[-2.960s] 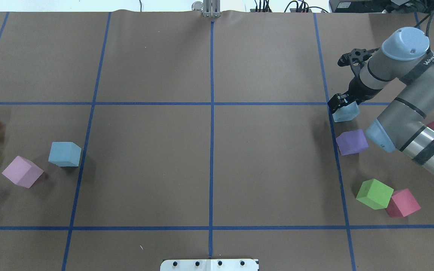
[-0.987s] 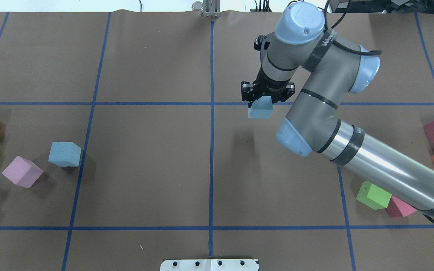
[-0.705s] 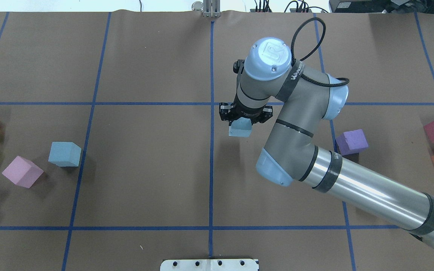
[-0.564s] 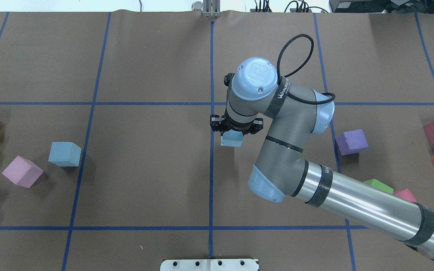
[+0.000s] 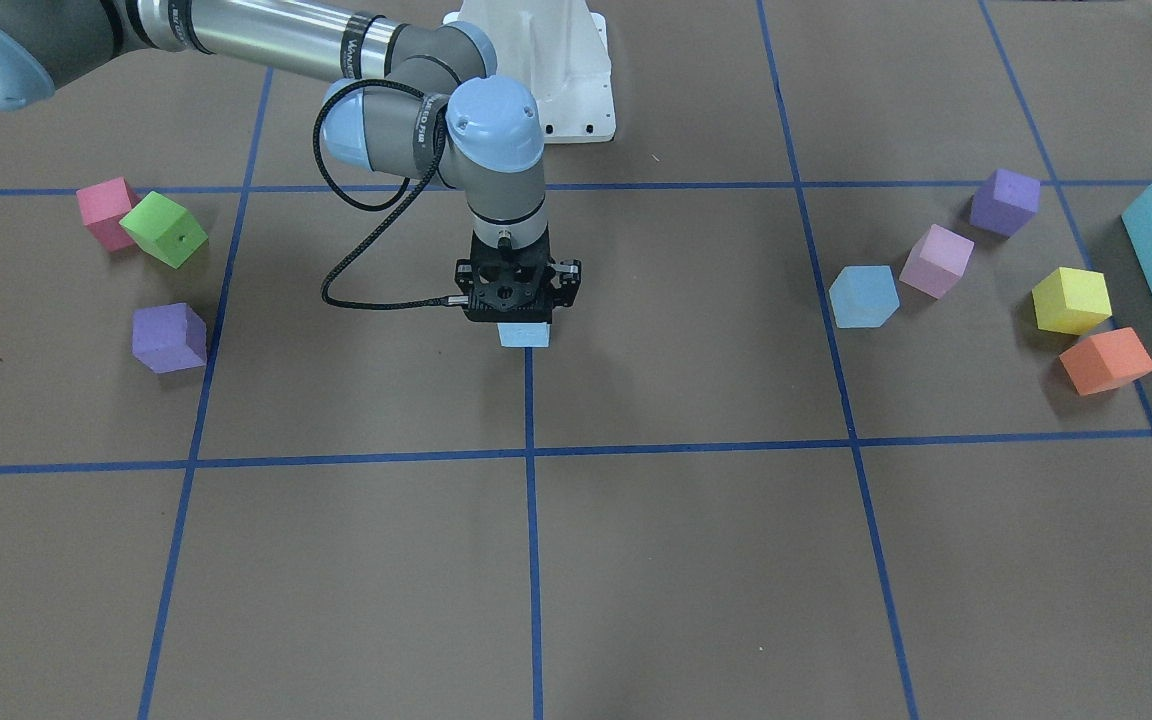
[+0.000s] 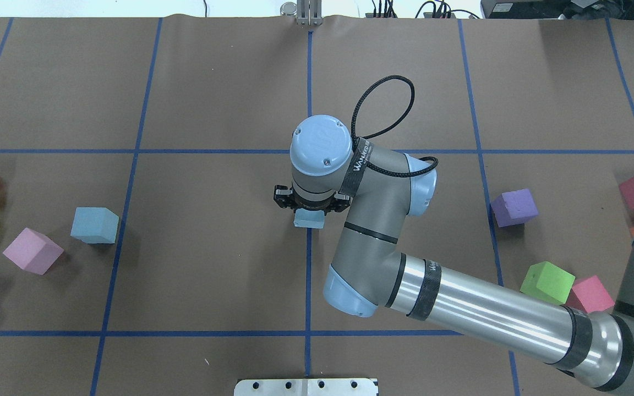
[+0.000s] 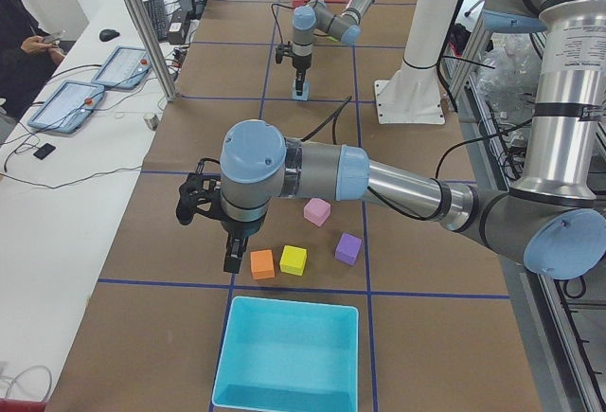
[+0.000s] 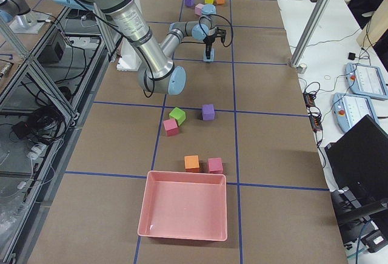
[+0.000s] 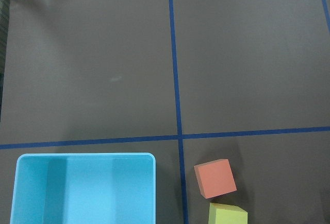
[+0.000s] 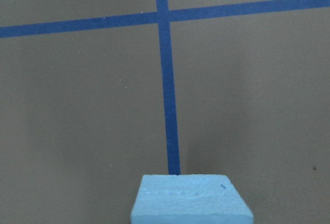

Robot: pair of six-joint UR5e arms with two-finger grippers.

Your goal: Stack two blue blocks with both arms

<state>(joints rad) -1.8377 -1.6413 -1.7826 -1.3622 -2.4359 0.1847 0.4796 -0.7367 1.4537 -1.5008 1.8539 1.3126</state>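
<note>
One blue block (image 6: pixel 309 219) was clamped in the right pincer (image 5: pixel 523 322) at the middle of the table (image 6: pixel 212 82); the other blue block (image 6: pixel 94 225) lay partway to its left edge. The state of the left pincer (image 7: pixel 230 259) could not be told. The foam was judged light, soft, best gripped on opposite faces.

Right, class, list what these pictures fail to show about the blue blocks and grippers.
Left gripper: open or shut unclear; seen only in the left side view.
Gripped blue block: set down or not unclear; right gripper and wrist cover it overhead.
Loose blue block: hidden behind the left arm, left side view.
</note>
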